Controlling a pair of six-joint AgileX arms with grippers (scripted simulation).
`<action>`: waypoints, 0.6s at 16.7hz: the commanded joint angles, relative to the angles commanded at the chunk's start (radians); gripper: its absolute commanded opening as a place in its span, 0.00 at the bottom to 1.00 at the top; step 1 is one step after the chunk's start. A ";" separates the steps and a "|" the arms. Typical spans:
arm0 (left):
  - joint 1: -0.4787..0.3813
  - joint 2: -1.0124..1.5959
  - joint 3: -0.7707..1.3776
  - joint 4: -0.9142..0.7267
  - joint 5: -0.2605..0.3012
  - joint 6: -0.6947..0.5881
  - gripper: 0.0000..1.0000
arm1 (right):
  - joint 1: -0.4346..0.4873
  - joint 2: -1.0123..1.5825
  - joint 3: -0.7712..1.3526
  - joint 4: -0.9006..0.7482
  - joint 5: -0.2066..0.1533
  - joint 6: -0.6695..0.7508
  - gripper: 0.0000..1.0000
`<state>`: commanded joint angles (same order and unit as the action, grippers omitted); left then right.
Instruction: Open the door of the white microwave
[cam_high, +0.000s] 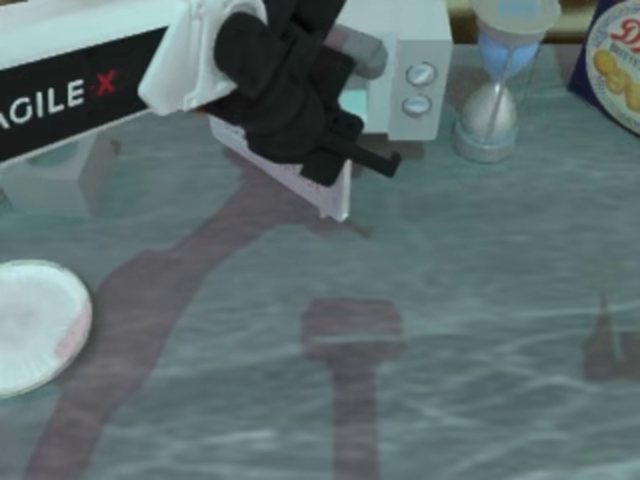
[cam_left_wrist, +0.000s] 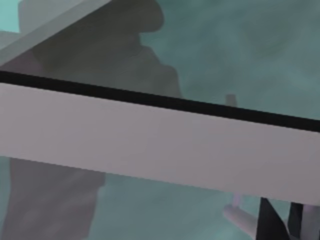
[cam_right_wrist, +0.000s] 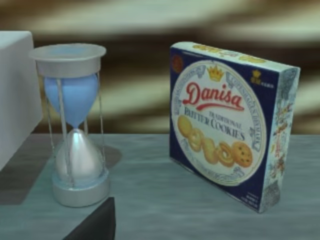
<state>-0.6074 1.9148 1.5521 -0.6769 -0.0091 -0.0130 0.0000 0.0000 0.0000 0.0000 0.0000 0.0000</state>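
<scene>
The white microwave (cam_high: 425, 45) stands at the table's far edge, its two silver knobs facing front. Its door (cam_high: 312, 188) is swung out toward the front left, so the cavity behind it is uncovered. My left arm reaches in from the left, and my left gripper (cam_high: 372, 160) sits at the door's free edge, shut on the door's handle. In the left wrist view the door's edge (cam_left_wrist: 150, 140) fills the middle as a broad white band. Below it show the pale handle bar (cam_left_wrist: 240, 219) and my dark left gripper (cam_left_wrist: 285, 226). The right gripper (cam_right_wrist: 95, 225) is parked out of the top view.
Right of the microwave stand a blue hourglass (cam_high: 490, 100) and a blue cookie box (cam_high: 612, 60); the right wrist view shows the hourglass (cam_right_wrist: 75, 125) and the box (cam_right_wrist: 225, 125) too. A grey cube (cam_high: 55, 175) lies under my left arm. A white plate (cam_high: 35, 325) sits at the left edge.
</scene>
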 joint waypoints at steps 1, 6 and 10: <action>0.000 0.000 0.000 0.000 0.000 0.000 0.00 | 0.000 0.000 0.000 0.000 0.000 0.000 1.00; 0.015 -0.028 -0.037 0.008 0.035 0.052 0.00 | 0.000 0.000 0.000 0.000 0.000 0.000 1.00; 0.043 -0.067 -0.087 0.017 0.079 0.136 0.00 | 0.000 0.000 0.000 0.000 0.000 0.000 1.00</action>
<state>-0.5641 1.8477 1.4649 -0.6602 0.0700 0.1225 0.0000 0.0000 0.0000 0.0000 0.0000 0.0000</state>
